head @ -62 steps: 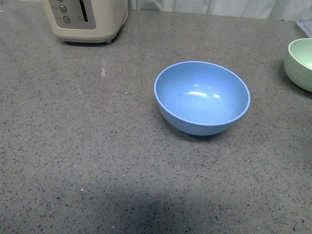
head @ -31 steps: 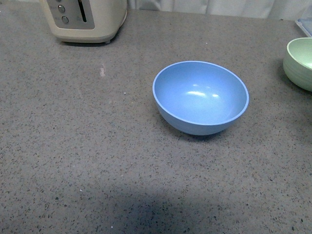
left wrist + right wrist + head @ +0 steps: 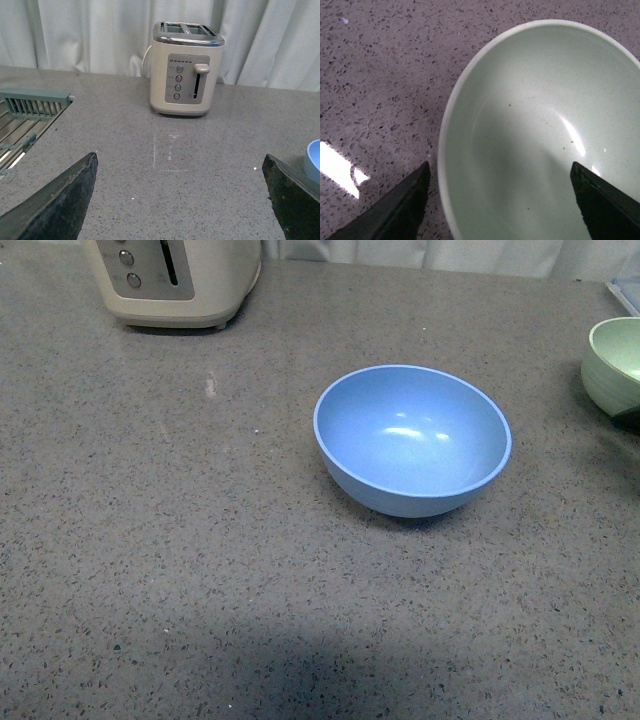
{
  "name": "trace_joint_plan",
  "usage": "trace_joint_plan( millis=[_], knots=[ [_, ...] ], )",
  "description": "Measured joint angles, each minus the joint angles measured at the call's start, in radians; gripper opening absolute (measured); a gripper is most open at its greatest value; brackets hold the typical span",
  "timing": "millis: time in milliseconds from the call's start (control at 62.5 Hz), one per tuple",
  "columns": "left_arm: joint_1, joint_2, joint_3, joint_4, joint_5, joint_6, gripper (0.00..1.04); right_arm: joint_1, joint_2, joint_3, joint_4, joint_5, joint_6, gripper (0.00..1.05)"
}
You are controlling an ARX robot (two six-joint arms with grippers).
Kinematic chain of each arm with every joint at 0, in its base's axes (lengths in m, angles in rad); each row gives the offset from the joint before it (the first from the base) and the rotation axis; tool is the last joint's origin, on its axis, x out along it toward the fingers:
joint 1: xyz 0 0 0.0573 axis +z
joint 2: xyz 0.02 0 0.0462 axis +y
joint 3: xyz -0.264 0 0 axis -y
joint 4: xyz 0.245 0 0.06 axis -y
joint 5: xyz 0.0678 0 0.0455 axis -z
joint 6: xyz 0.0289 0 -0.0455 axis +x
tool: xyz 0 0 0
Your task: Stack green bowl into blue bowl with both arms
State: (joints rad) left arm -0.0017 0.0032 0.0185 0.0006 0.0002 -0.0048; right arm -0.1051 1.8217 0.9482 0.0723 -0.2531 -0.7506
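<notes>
Right gripper had edged up to green bowl at counter's right edge, spread wide, empty, like left gripper; it needed the rim centred before closing.

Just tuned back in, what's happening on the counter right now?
The right gripper is open over the green bowl, its fingers straddling the rim; nothing is gripped yet. The left gripper is open too, empty, facing the toaster. The blue bowl sits empty on the counter, apart from the green bowl; stacking has not started.
</notes>
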Motion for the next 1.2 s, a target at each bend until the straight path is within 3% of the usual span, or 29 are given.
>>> trace_joint_plan(
  millis=[96, 224, 464, 656, 784, 1040, 1200],
  knots=[
    [0.0, 0.0, 0.0, 0.0, 0.0, 0.0, 0.98, 0.0, 0.003, 0.01, -0.002, -0.004, 0.005, 0.64],
    [0.0, 0.0, 0.0, 0.0, 0.0, 0.0, 0.98, 0.003, 0.003, 0.012, -0.002, -0.005, 0.003, 0.36],
    [0.0, 0.0, 0.0, 0.0, 0.0, 0.0, 0.98, 0.012, -0.014, 0.011, -0.006, -0.012, 0.0, 0.01],
    [0.0, 0.0, 0.0, 0.0, 0.0, 0.0, 0.98, 0.073, -0.109, 0.014, -0.047, -0.033, 0.043, 0.02],
    [0.0, 0.0, 0.0, 0.0, 0.0, 0.0, 0.98, 0.192, -0.225, 0.018, -0.109, -0.085, 0.15, 0.02],
    [0.0, 0.0, 0.0, 0.0, 0.0, 0.0, 0.98, 0.46, -0.333, -0.032, -0.161, -0.095, 0.272, 0.01],
    [0.0, 0.0, 0.0, 0.0, 0.0, 0.0, 0.98, 0.558, -0.335, -0.077, -0.175, -0.068, 0.309, 0.01]
  ],
)
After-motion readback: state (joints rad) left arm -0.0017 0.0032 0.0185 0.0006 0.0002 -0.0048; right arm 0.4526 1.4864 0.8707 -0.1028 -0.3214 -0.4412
